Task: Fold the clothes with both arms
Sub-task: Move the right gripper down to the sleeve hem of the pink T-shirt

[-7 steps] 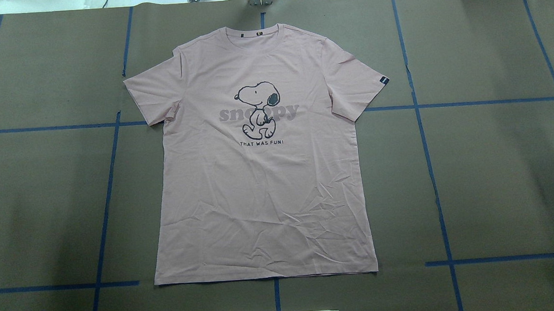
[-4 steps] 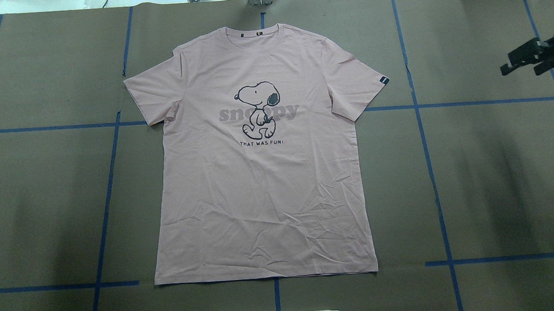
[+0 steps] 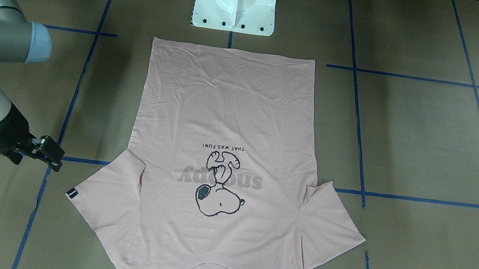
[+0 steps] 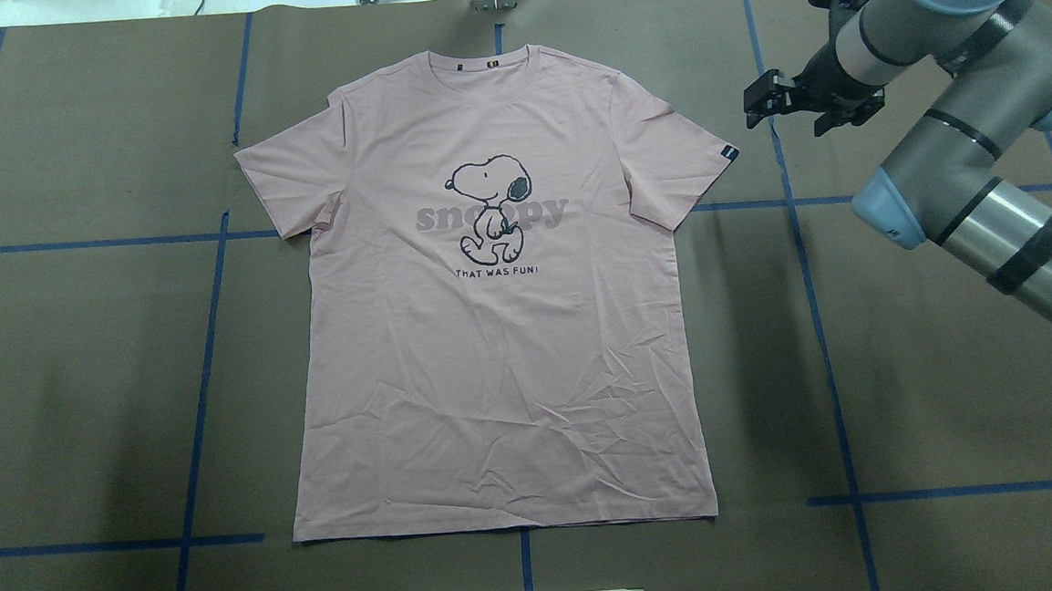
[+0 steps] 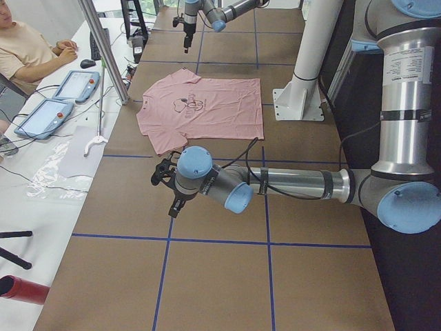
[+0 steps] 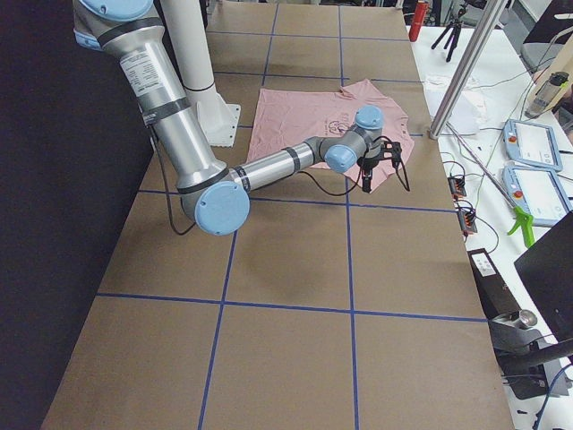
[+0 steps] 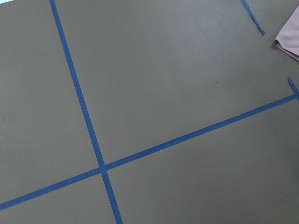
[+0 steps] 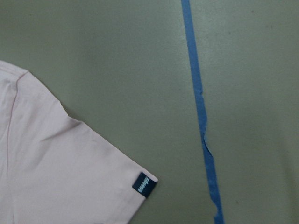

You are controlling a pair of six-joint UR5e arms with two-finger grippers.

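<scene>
Shirt laid flat, fold not yet begun.
The pink shirt [image 4: 501, 334] lies print-up on the desk [image 4: 951, 379], hem nearest the robot. The left gripper [image 5: 165, 181] hangs well aside, fingers unreadable. Farther out, the right gripper [image 4: 758, 103] hovers beside a sleeve [image 4: 682, 163], fingers spread, probably ready to pinch it.

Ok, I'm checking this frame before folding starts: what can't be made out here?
- Left gripper: seen only in the left side view, fingers too small to judge.
- T-shirt back: hidden against the table.
- Sleeve tag: lettering blurred, right wrist view.
- Collar: cut by the front view's bottom edge.
</scene>
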